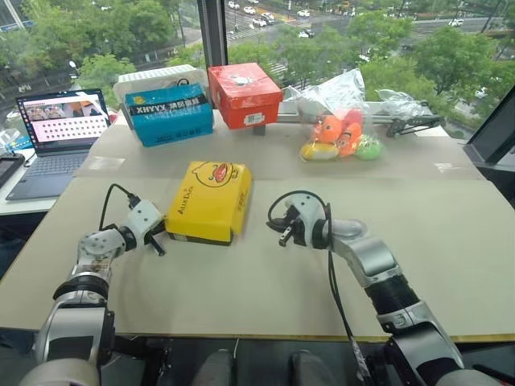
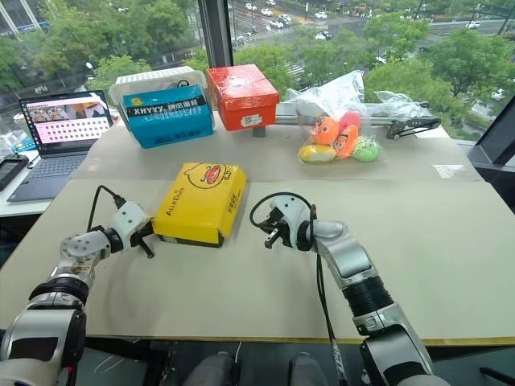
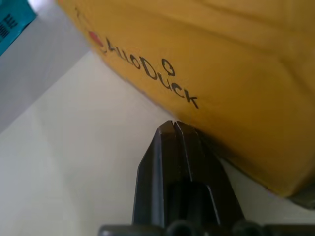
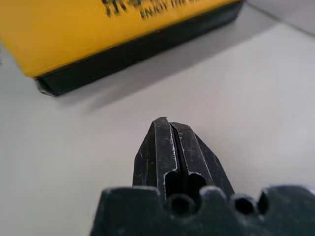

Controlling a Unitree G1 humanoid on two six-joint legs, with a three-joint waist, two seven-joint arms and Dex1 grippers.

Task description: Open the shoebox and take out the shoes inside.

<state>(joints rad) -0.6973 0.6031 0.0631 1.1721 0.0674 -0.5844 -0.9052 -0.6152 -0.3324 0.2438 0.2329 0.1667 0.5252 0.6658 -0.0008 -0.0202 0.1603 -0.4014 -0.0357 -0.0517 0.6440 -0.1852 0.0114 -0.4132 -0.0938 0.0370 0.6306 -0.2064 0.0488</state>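
Shoebox (image 1: 209, 201) on table (image 1: 451, 241) — between left hand (image 1: 158, 240) and right hand (image 1: 282, 234).

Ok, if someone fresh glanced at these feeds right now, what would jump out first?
The yellow shoebox with the duck face, lid closed, in the middle of the table, flanked by both grippers. The left gripper, shut, is right at the box's left side; the right gripper, also shut, is a short way off its right side. Behind stand a blue box, a red-orange box and bagged plush toys.

Yellow duck-faced shoebox (image 1: 209, 200) lies flat; lid closed.
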